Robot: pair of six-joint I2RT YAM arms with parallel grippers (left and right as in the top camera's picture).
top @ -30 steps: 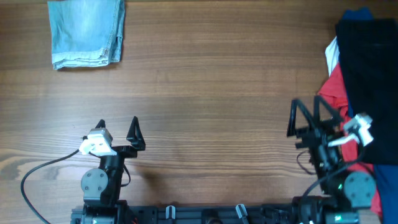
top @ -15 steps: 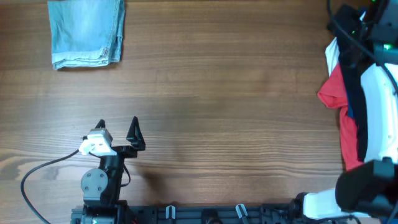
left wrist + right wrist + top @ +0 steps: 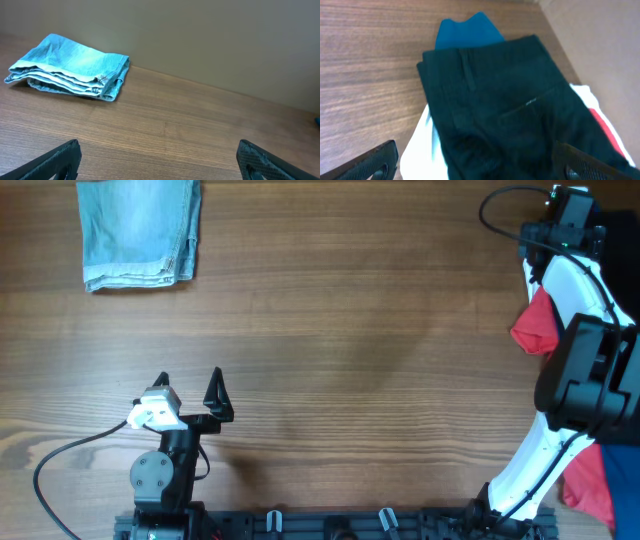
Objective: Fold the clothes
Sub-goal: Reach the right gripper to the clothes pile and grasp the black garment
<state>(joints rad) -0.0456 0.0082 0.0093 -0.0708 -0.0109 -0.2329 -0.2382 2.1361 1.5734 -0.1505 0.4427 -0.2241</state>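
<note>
Heaped clothes pile [image 3: 533, 330] at far right of the bench [image 3: 350, 330], right gripper [image 3: 480, 167] released above it.
black garment [image 3: 505, 110] on top, seams showing; blue piece [image 3: 467, 30] pokes out beyond it, white cloth [image 3: 420, 145] and red cloth [image 3: 607, 132] underneath. folded denim [image 3: 140, 230] sits far left, well apart. left gripper [image 3: 190, 385] released, holding nothing, near the front edge. Wood-grain bench top, plain beige wall [image 3: 200, 40] behind.
</note>
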